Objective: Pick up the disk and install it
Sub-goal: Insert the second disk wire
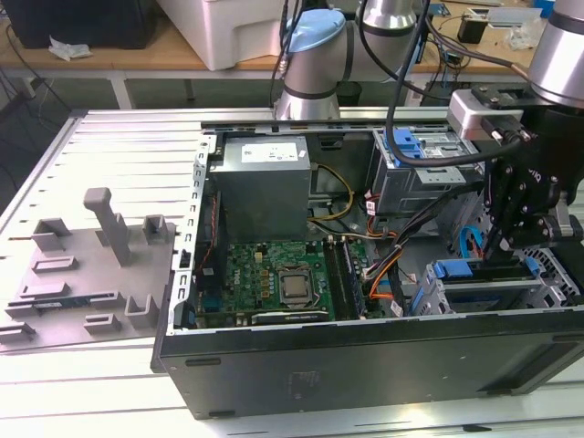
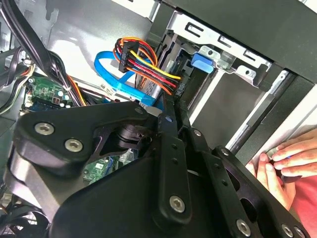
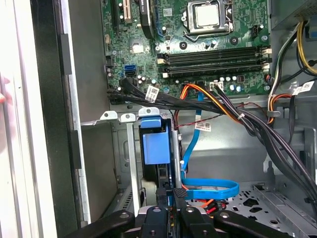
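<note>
Now down inside open computer case [image 1: 365,351], gripper [image 1: 507,245] at lower drive bay on exterior view's right. Fingers narrow, pinched on top edge of disk [image 3: 157,148], blue frame upright and slotted into silver drive cage [image 1: 474,292]. Same clamp in second wrist view: black fingers [image 2: 171,124] closed tight beside bundle of orange, red and yellow wires [image 2: 148,64]. Blue flat cable [image 3: 208,187] looping just beside bay. Green motherboard [image 1: 274,283] near middle of case, grey power-supply box [image 1: 265,182] behind it. Person's hands outside case, clear of gripper linkage.
</note>
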Tool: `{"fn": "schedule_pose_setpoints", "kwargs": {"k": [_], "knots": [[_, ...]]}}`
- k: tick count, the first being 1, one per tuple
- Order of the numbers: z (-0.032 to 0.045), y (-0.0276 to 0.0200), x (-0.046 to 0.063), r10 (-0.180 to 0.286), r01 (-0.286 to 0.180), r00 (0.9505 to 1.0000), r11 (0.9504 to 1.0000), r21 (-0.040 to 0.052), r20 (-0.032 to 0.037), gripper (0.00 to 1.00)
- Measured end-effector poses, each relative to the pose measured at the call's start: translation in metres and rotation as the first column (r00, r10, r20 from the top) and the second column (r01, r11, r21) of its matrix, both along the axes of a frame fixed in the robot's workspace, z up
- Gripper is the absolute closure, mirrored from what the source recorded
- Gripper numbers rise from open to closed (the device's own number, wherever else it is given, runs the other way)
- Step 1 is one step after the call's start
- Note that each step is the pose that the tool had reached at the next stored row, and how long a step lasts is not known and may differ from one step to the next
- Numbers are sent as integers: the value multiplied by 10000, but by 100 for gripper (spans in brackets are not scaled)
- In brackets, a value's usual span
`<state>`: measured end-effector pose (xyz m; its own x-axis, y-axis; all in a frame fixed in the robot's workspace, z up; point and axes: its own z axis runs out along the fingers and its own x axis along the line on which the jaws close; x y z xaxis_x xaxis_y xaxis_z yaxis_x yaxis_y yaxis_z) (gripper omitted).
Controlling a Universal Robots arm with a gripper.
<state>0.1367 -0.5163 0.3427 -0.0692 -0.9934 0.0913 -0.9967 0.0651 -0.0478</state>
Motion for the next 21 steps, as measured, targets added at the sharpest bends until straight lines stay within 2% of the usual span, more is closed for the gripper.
{"fn": "schedule_pose_setpoints", "kwargs": {"k": [21], "knots": [[-52,0,1,-1,1,10000,10000,-3,0,84]]}}
